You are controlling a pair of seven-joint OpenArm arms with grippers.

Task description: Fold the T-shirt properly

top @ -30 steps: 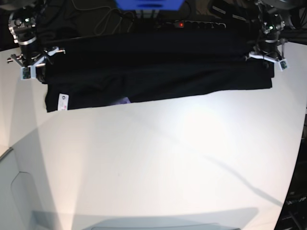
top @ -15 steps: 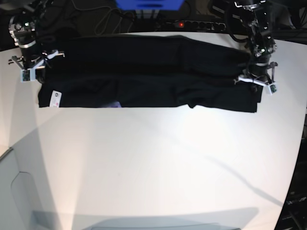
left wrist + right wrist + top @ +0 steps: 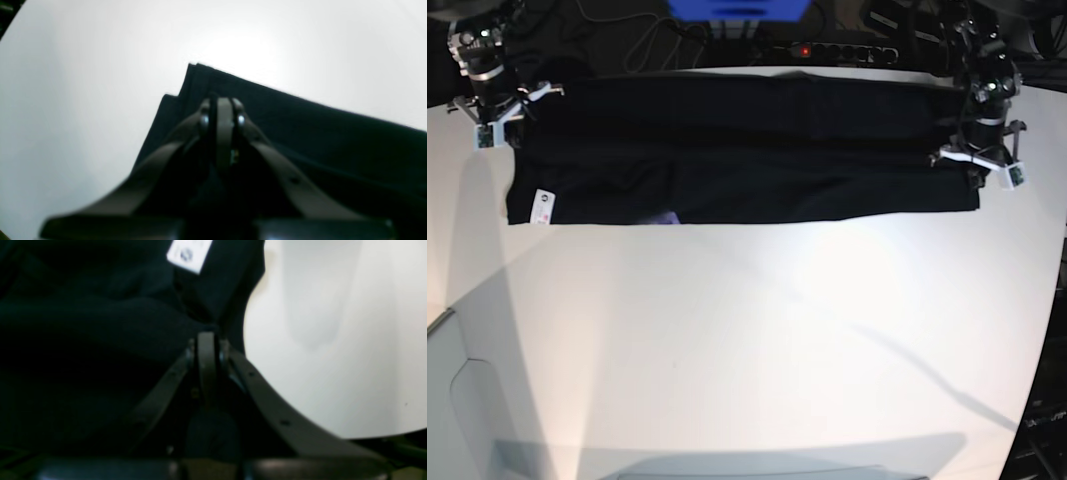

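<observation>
The black T-shirt [image 3: 747, 150] lies as a long folded band across the far side of the white table [image 3: 757, 340]. Its white label [image 3: 542, 203] and a sliver of purple print [image 3: 665, 217] show along the near edge. My right gripper [image 3: 499, 120] is shut on the band's end at the view's left; up close its fingers [image 3: 206, 340] pinch black cloth [image 3: 100, 340] just below the label [image 3: 189, 251]. My left gripper [image 3: 977, 160] is shut on the opposite end, its tips [image 3: 222, 103] closed over the layered corner [image 3: 200, 76].
Behind the table's far edge lie a power strip with a red light [image 3: 827, 50], a blue object [image 3: 737, 8] and cables. The table's curved right edge [image 3: 1052, 300] runs close to my left arm. A grey panel [image 3: 462, 400] sits at the near left.
My left gripper has pulled its end of the T-shirt outward to the view's right and slightly back. My right gripper moved farther back. The band now lies straighter.
</observation>
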